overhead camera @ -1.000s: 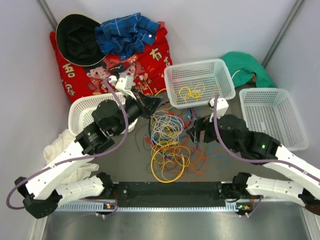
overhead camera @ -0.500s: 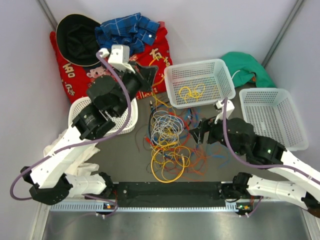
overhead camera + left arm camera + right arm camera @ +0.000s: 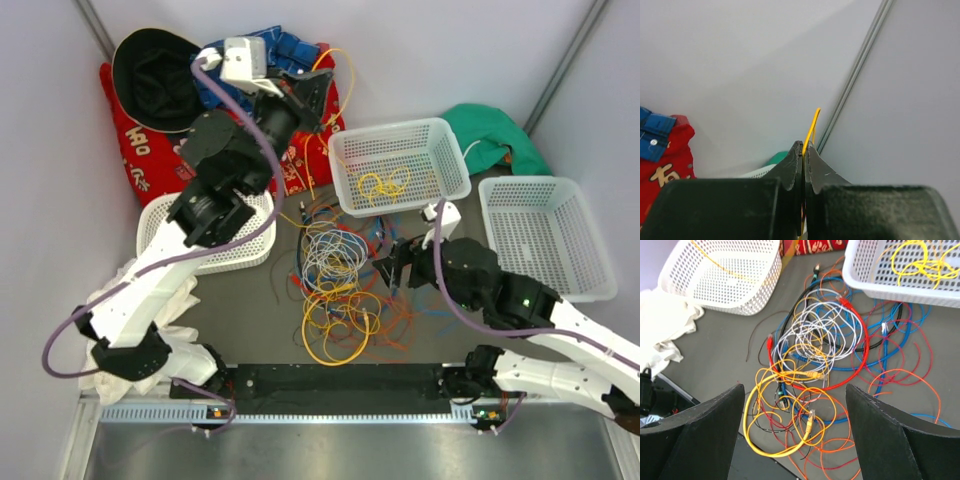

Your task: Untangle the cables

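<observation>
**A:** While the left end effector (image 3: pixel 316 95) hung high over the red cloth (image 3: pixel 140 150) at the back, what did it have?

**B:** Its jaws were pressed together on a yellow cable (image 3: pixel 813 124). A long loop arched out past the tips, and the rest trailed down toward the pile (image 3: pixel 335 290).

**A:** Where did the pile lie?

**B:** It lay mid-table (image 3: pixel 250 310), right of the left basket (image 3: pixel 160 220) and just in front of the middle basket (image 3: pixel 345 160). White, blue, red, orange and yellow loops lay crossed over one another, with thin orange and blue strands spread out to the right.

**A:** And the right end effector (image 3: pixel 392 268)?

**B:** Its jaws stood wide apart and gripped nothing. It hovered above the pile's right edge and pointed down at the loops.

**A:** Was anything in the baskets?

**B:** One yellow coil (image 3: pixel 383 183) lay in the middle basket.
</observation>
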You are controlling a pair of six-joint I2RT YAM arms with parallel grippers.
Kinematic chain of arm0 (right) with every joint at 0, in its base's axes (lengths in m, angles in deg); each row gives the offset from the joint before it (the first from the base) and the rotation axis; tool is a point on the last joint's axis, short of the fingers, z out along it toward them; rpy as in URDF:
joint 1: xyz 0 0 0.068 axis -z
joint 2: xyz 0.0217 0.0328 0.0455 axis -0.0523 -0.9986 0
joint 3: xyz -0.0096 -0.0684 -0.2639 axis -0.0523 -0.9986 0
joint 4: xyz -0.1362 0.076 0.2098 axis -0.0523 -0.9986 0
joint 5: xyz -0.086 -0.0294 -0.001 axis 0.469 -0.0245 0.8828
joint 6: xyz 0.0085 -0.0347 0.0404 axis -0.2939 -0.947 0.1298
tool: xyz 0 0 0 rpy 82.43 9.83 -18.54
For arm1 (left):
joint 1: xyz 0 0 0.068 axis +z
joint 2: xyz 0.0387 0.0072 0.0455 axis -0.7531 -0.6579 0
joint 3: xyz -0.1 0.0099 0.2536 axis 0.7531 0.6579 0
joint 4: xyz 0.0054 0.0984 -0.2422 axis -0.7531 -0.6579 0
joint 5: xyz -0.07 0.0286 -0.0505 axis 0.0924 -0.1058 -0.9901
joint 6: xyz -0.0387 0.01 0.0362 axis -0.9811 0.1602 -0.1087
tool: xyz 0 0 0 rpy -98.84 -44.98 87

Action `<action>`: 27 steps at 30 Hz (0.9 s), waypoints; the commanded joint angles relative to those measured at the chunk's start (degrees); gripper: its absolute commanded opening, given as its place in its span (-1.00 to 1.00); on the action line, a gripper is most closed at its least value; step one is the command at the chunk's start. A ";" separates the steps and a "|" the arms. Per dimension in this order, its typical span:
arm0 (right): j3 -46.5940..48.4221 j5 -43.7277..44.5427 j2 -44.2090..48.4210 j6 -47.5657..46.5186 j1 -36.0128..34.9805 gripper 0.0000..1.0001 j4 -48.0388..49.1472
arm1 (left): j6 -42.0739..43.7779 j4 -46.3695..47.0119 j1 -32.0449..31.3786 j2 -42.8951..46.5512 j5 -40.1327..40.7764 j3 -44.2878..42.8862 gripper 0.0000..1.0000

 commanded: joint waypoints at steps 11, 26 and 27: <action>8.05 12.00 13.99 -1.74 -0.50 0.60 -10.82 | -11.50 27.21 13.98 -22.39 -11.17 -7.32 -1.00; 4.89 16.31 12.58 -3.59 -0.50 0.61 -12.06 | -21.87 33.91 18.82 -51.31 -17.49 -27.38 -1.00; 4.37 16.49 12.32 -3.85 -0.50 0.61 -12.06 | -22.66 34.34 18.91 -51.76 -18.55 -26.50 -1.00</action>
